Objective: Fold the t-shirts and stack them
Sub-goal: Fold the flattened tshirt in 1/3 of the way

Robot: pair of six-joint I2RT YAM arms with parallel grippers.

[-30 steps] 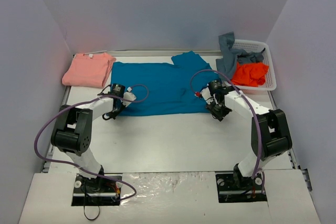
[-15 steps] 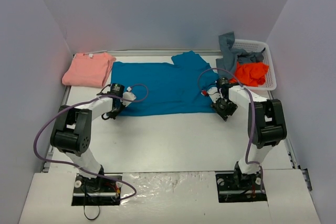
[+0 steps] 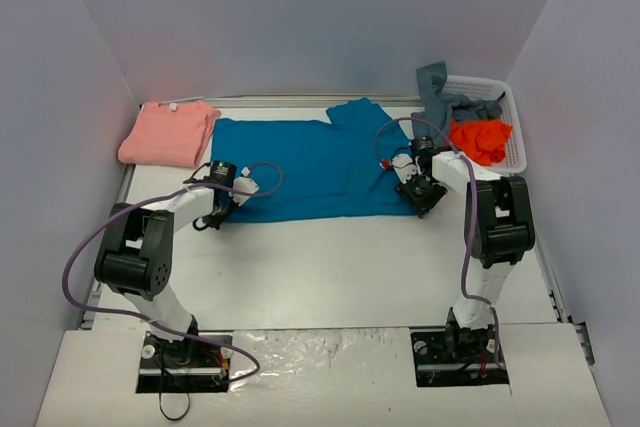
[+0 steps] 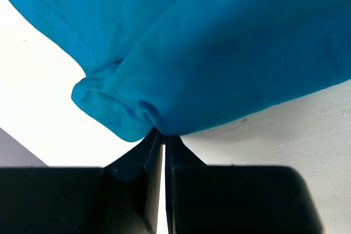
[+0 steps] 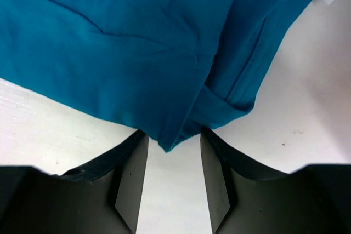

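Note:
The teal-blue t-shirt lies spread flat at the back middle of the table. My left gripper is at its near left corner; in the left wrist view the gripper is shut, with the bunched hem of the shirt pinched at its tips. My right gripper is at the near right corner. It stands open, and the corner of the shirt pokes down between its two fingertips. A folded salmon-pink t-shirt lies at the back left.
A white lattice basket stands at the back right. It holds an orange t-shirt, and a grey-blue one hangs over its rim. Walls close in the table on the left, back and right.
My right gripper has moved a little farther back, to the near right corner of the teal shirt. The left gripper and the shirt have stayed put.

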